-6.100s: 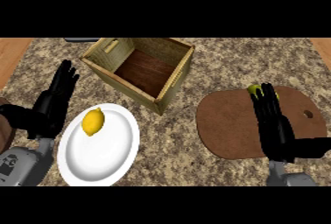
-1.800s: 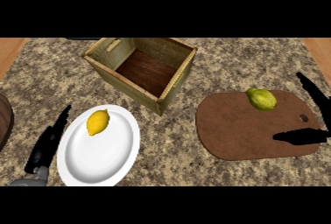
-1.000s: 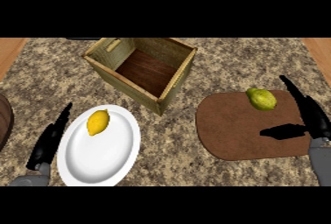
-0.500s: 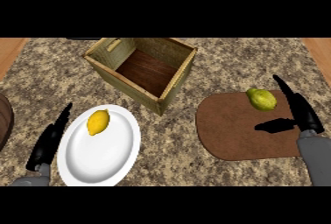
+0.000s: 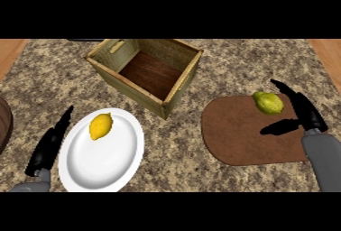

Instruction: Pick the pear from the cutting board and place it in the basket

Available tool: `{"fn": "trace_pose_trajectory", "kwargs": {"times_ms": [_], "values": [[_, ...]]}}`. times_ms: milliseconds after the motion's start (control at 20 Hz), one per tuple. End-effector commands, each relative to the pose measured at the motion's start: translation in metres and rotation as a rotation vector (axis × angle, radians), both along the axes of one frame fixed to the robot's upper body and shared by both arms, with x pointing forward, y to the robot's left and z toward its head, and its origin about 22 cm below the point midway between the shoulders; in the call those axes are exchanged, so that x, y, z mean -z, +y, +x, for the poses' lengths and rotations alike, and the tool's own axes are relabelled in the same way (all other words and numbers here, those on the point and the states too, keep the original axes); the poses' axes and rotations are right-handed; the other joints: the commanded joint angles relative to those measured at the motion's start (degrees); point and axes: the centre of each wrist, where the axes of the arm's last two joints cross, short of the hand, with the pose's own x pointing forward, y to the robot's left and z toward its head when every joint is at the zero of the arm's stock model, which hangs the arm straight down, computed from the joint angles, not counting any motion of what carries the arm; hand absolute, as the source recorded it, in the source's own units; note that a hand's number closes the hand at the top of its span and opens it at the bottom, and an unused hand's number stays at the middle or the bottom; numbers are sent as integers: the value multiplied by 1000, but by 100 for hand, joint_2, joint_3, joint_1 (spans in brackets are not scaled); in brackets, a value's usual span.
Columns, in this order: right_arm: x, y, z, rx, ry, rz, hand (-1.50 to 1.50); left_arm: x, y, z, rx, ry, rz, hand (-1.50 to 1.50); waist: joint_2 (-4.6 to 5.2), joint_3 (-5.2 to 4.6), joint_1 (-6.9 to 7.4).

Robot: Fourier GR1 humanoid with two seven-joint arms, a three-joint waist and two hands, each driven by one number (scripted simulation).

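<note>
A green pear (image 5: 268,102) lies at the back middle of the brown cutting board (image 5: 240,140). My right hand (image 5: 303,110) is open just right of the pear, fingers straight and pointing away from me, thumb stretched left below the fruit; whether it touches the pear I cannot tell. The wooden basket (image 5: 146,72), a square open box, stands at the back centre with nothing inside. My left hand (image 5: 48,146) rests open at the lower left, beside the plate.
A white plate (image 5: 103,153) at the front left carries a yellow lemon (image 5: 100,126). A dark brown rim (image 5: 4,126) shows at the left edge. Speckled stone counter lies between the plate, basket and board.
My right hand has slid left across the board, closing in on the pear's right side. The pear, the basket, the plate and my left hand have stayed put.
</note>
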Motion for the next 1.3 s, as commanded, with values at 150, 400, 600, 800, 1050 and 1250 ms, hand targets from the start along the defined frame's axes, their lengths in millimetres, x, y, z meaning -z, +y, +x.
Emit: {"fn": "trace_pose_trajectory", "kwargs": {"times_ms": [150, 400, 600, 800, 1050, 1250], "values": [[20, 24, 11, -98, 56, 63, 150, 2, 18, -3, -4, -17, 3, 0, 46, 51, 63], [24, 38, 4, -182, 32, 148, 150, 11, -9, 0, 6, -5, 12, 0, 36, 49, 10], [16, 55, 7, -235, 2, 85, 150, 0, 1, 4, 3, 1, 11, 0, 27, 47, 0], [-1, 64, 20, -163, -73, 34, 150, 0, 0, -10, 4, -4, 2, 0, 23, 48, 32], [14, 106, 2, 87, -33, -126, 150, 8, -1, -9, -4, 0, 28, 0, -46, 17, -42], [39, 89, -19, 292, 179, -304, 150, 7, 10, -11, -44, 27, 23, 0, -136, -86, -184]]}}
